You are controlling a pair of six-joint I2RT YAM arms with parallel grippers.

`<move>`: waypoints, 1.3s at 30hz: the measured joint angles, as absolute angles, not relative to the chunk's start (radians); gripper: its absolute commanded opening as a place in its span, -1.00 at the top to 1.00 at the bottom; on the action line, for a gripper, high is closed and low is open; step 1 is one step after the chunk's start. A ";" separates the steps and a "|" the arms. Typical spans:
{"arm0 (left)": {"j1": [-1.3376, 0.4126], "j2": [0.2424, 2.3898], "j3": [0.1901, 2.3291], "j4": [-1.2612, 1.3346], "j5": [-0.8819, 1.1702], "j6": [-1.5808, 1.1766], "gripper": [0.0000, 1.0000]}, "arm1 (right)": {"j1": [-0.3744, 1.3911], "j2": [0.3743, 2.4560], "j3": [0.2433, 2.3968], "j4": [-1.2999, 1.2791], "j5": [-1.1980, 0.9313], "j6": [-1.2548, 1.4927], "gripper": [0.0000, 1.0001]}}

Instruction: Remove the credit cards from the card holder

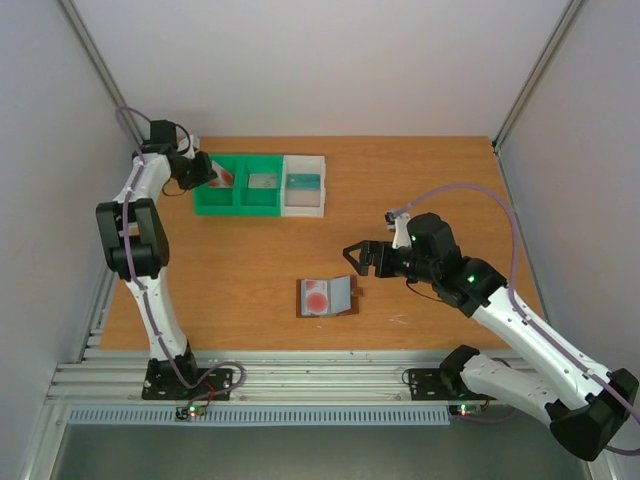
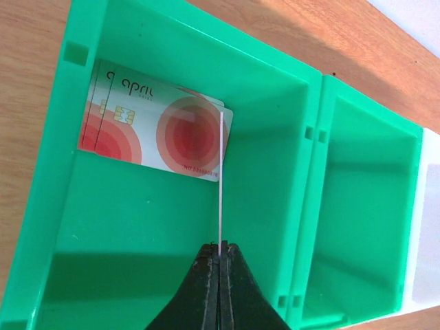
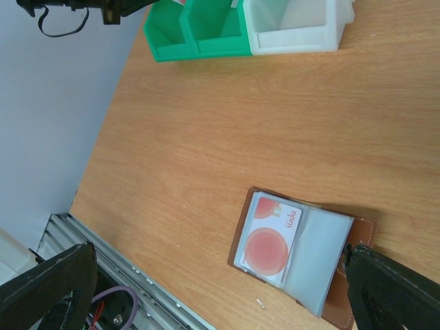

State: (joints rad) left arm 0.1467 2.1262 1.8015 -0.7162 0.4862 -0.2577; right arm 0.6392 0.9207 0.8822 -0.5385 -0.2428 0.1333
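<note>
Wooden table (image 1: 250,270) (evenly lit) between 3 pale walls (image 1: 330,60)

The card holder (image 1: 327,297) lies open, a red-circled card (image 1: 317,298) inside. The right gripper (image 1: 354,259) hangs spread just beside it, the left gripper (image 1: 203,172) at the green bin (image 1: 240,203).

We see the card holder (image 1: 341,295) lying open and flat on the wooden table (image 1: 250,270), with its brown leather edge around the inside, which is turned up. On its left half rests a whitish card (image 3: 269,237) with red circles. Its right half shows a pale blue-grey pocket, and we cannot tell if something is in it. In the end green bin (image 2: 69,51) lies flat another printed card (image 2: 155,127) with red circles and a chip, maybe two stacked. By its right end a thin card (image 2: 221,185) shows edge-on, pinched by the closed left gripper (image 2: 220,256).
</note>
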 measured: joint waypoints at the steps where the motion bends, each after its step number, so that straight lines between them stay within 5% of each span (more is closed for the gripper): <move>1: 0.147 2.137 1.811 -0.715 0.487 -0.256 0.99 | 0.639 0.924 0.882 -0.538 -0.242 0.134 -0.97; 39: 0.147 2.283 1.937 -0.706 0.480 -0.256 0.72 | 0.639 1.036 0.927 -0.521 -0.223 0.129 -0.97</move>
State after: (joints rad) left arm 0.1467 2.2829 1.9369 -0.7059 0.4805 -0.2562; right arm 0.6392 1.0359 0.9268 -0.5205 -0.2226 0.1287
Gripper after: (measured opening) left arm 0.120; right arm 0.986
